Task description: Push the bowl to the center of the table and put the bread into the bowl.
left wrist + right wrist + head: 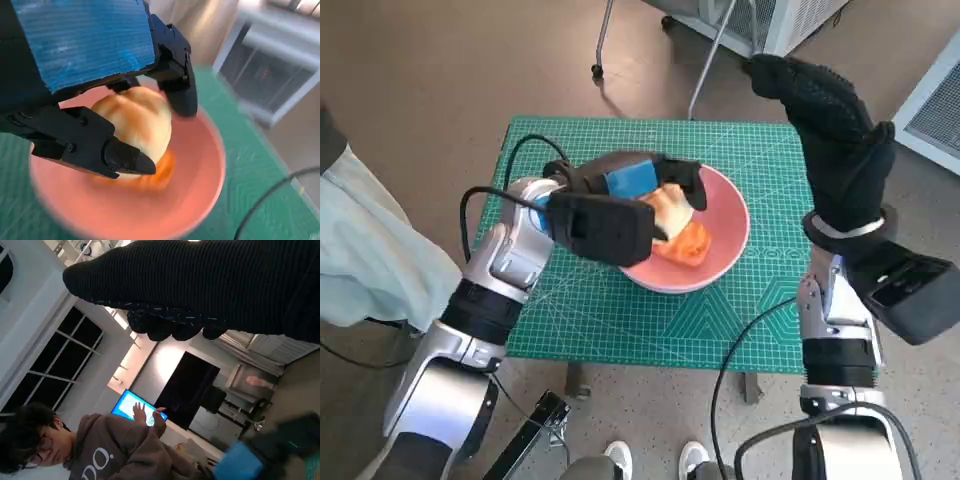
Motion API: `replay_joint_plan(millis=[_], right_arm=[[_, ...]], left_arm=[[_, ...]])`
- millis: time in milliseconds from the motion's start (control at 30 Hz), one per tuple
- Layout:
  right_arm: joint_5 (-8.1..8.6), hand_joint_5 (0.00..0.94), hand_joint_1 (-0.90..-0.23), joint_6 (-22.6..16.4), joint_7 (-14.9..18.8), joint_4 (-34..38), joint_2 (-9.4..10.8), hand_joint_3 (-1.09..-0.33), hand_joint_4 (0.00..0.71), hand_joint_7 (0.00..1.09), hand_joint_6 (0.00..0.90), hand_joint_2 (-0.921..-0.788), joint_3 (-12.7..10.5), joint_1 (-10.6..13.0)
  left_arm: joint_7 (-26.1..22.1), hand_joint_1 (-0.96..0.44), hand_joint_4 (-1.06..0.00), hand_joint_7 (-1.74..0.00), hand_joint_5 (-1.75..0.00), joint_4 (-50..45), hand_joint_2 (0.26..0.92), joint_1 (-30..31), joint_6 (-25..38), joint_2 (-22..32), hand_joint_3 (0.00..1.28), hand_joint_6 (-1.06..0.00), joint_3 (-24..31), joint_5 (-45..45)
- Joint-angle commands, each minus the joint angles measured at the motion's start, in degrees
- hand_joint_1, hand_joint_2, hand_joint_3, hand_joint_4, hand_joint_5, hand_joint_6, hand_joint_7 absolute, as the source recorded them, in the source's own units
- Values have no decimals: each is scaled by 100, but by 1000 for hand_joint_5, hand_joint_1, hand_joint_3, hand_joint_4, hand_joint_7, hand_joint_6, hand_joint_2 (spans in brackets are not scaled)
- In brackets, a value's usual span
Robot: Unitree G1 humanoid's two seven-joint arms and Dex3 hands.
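green mat point(620, 320) covers the table. beyond it, chair legs point(705, 70) and a white unit point(785, 20). in the right wrist view, a person in a brown hoodie point(115, 455), blue screen point(132, 407) behind.

The blue-taped black left hand point(620, 205) is hiding much of the round, golden bread roll point(137, 122), while the pink bowl's point(200, 200) near rim is blurring out of focus.

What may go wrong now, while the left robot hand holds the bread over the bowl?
The left robot hand grips the bread just above the pink bowl. An orange item already lies inside, so the released bread may roll off it. The fingers sit near the rim and might nudge the bowl when withdrawing.
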Motion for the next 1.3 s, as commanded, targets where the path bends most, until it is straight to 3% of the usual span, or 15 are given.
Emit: replay_joint_plan(millis=[33, 333, 567, 833, 1033, 1300], right_arm=[[8, 3, -679, 4, 14, 88, 4, -735, 242, 751, -1, -921, -21, 70], [13, 3, -682, 2, -24, 55, 38, -735, 242, 750, -1, -921, -22, 64], [42, 4, -686, 86, -84, -44, 60, -732, 244, 750, -1, -921, -26, 22], [4, 4, -687, 196, -228, -199, 102, -730, 244, 748, -1, -921, -12, 15], [-184, 3, -675, 302, -524, -261, 151, -734, 243, 747, -1, -921, 13, -29], [-470, 6, -654, 375, -900, -355, 190, -748, 248, 764, -1, -921, 78, -27]], left_arm=[[120, -115, -200, -474, -41, -318, 800, 81, -91, 48, 190, -182, 201, -191], [945, -287, -335, -543, -57, -257, 832, 324, -823, -77, 99, -211, 843, -730], [1522, -372, -458, -537, -92, -149, 871, 505, -1622, -254, 27, -318, 1490, -1398], [1946, -382, -486, -504, -90, -375, 897, 846, -1911, -572, 12, -380, 2024, -2093], [2360, -388, -439, -463, -61, -970, 918, 1283, -2013, -926, 80, -310, 2237, -2428], [2674, -364, -383, -573, -31, -1591, 921, 1696, -1998, -1111, 168, -158, 2246, -2412]])
